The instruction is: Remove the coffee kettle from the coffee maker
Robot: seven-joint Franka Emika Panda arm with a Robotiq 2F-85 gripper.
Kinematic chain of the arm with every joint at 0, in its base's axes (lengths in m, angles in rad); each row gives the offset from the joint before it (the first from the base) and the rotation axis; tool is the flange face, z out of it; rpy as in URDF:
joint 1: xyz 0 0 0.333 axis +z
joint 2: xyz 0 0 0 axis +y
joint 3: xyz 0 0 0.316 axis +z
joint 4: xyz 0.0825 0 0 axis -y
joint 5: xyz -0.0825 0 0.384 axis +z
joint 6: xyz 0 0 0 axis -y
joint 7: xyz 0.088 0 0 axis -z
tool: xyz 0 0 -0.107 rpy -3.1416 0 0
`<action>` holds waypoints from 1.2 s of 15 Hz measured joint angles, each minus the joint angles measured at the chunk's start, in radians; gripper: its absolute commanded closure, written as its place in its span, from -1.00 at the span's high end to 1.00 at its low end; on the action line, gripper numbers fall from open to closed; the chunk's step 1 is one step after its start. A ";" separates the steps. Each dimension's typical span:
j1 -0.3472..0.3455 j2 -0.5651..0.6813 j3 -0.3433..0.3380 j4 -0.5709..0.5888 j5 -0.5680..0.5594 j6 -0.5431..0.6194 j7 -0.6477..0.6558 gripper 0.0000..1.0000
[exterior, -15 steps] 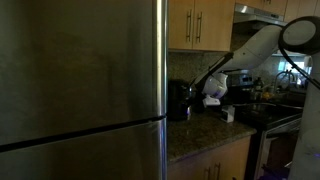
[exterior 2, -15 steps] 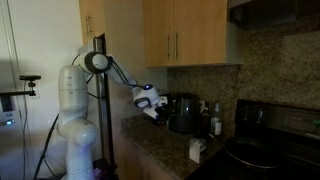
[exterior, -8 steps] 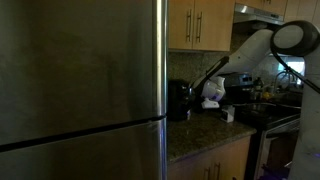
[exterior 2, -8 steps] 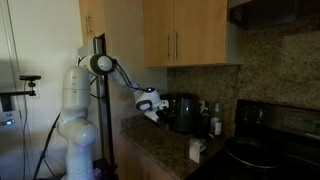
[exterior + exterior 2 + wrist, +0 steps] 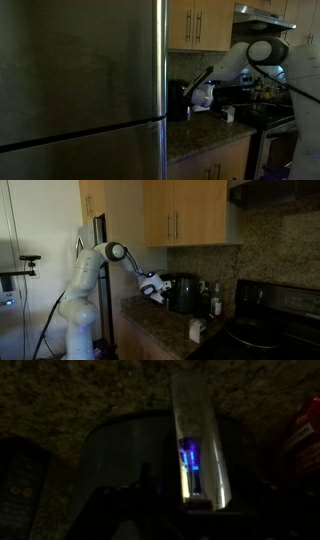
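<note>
A kitchen is shown. In an exterior view the left half is filled by a steel fridge [image 5: 80, 90]. To its right a speckled stone worktop [image 5: 205, 138] is seen, with wooden cabinets [image 5: 195, 25] on the wall above. From left to right along the worktop, a dark coffee maker [image 5: 177, 100], a small white box [image 5: 229, 115] and, past the worktop's end, a stove [image 5: 280, 118] are found. In an exterior view the white arm [image 5: 85, 290] is mounted at the left. The coffee maker [image 5: 183, 293] is set against the stone backsplash [image 5: 270, 250], with a bottle [image 5: 216, 302] just beside it on the right.

In both exterior views the kettle cannot be told apart from the dark body of the coffee maker. In the wrist view the middle is filled by a rounded dark shape, apparently the kettle [image 5: 120, 460], with a pale upright tube [image 5: 195, 440], lit blue, toward the right.

The gripper [image 5: 194, 100] is held at the side of the coffee maker; contact cannot be confirmed. The jaws are mostly open, though they are too small in the exterior views and only faint in the darkness of the wrist view; whether they are closing cannot be told.
</note>
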 measured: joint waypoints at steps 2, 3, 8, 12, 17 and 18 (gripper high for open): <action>-0.016 0.006 -0.003 -0.018 -0.157 0.043 0.139 -0.34; -0.020 0.007 -0.003 -0.028 -0.178 0.057 0.164 -0.49; -0.001 -0.003 -0.024 -0.042 -0.176 0.046 0.166 -0.77; 0.131 -0.043 -0.193 -0.044 -0.183 -0.144 0.169 -0.77; 0.096 -0.120 -0.217 -0.062 -0.377 -0.485 0.294 -0.77; 0.035 -0.134 -0.156 -0.062 -0.406 -0.544 0.313 -0.77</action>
